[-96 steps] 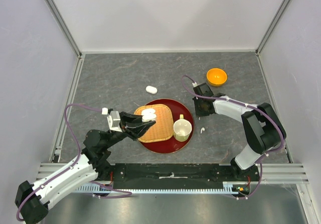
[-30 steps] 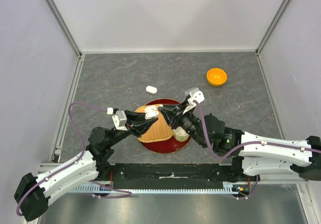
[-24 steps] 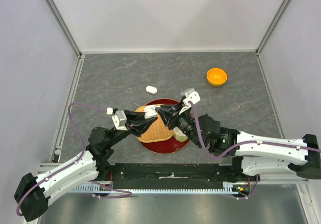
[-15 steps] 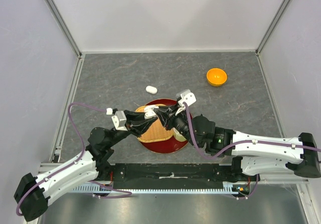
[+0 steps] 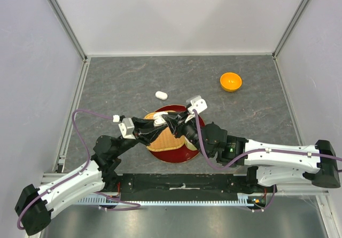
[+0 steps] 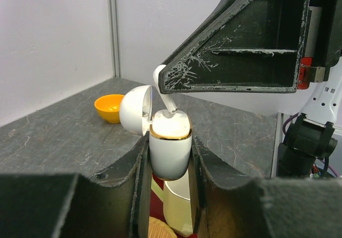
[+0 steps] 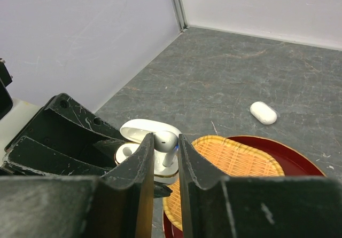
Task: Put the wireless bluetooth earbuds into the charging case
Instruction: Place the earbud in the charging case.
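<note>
At the front middle of the gray table, the left gripper reaches in over a red plate and clamps the lower body of a white charging case between its two fingers, holding it upright. The case has a gold rim at its mouth, and its rounded lid is swung open to the left. Just above the mouth is a white earbud, its stem angled down into the opening and its head above the rim. The left wrist view shows the stem tip at or just inside the rim; how deep it sits cannot be told. The right gripper comes in from the right and pinches the earbud between its closed fingers, directly over the case. Under both grippers a woven mat lies on the plate, and a cream cup stands on the plate just below the held case. Farther back on the table, a second white case lies shut, apart from the plate. Well off to the right rear sits an orange bowl.
</note>
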You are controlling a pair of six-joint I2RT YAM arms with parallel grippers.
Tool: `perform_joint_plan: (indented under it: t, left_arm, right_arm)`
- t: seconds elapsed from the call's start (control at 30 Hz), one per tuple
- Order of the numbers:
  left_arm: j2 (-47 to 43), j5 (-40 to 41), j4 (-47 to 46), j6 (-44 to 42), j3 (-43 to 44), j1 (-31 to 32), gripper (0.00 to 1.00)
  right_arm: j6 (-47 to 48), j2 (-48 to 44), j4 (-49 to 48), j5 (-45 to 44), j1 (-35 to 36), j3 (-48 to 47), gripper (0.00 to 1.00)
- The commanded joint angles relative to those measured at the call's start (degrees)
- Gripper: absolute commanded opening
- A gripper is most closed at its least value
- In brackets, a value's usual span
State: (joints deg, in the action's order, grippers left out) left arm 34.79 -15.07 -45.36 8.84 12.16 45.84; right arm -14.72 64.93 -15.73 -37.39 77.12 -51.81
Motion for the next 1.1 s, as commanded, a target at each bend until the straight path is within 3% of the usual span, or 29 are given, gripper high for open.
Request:
perform_joint_plan:
  t: [0.0, 1.07]
  left_arm:
    - [0.0, 0.7, -2.3, -0.2, 2.2, 0.3, 0.02]
    - [-1.6, 7.0, -3.2, 2.1, 1.6, 0.3, 0.02]
  right_arm:
    - [0.3, 0.6, -2.2, -0.4, 0.4, -1.8, 0.00]
    - [5.1, 1.4, 1.9, 0.6, 3.1, -1.9, 0.00]
